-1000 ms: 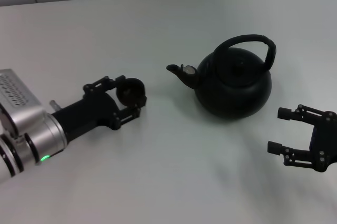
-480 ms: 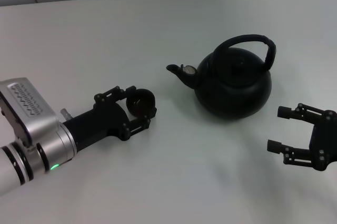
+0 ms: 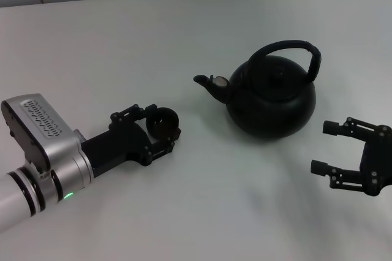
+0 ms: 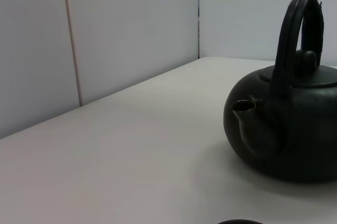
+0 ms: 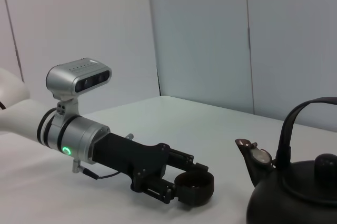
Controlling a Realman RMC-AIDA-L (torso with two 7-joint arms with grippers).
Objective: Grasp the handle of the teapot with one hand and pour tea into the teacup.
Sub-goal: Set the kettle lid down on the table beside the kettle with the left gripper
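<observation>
The matte-black teapot [image 3: 272,98] stands on the white table with its spout pointing toward my left arm. Its arched handle [image 3: 294,46] loops over the lid, and nothing holds it. My left gripper [image 3: 160,127] is shut on the small dark teacup [image 3: 164,123], low at the table's surface to the left of the spout. The right wrist view shows the teacup [image 5: 195,188] clamped between the left fingers, with the teapot [image 5: 300,197] beside it. The teapot [image 4: 289,129] also stands at the right of the left wrist view. My right gripper [image 3: 321,148] stands open to the right of the teapot, in front of it.
The white table [image 3: 202,22] runs back to a pale panelled wall [image 4: 131,34]. Only the teapot, the teacup and my two arms are on it.
My left gripper has carried the teacup to the right, toward the teapot's spout, and a little toward the table's front. The right gripper has stayed nearly still.
</observation>
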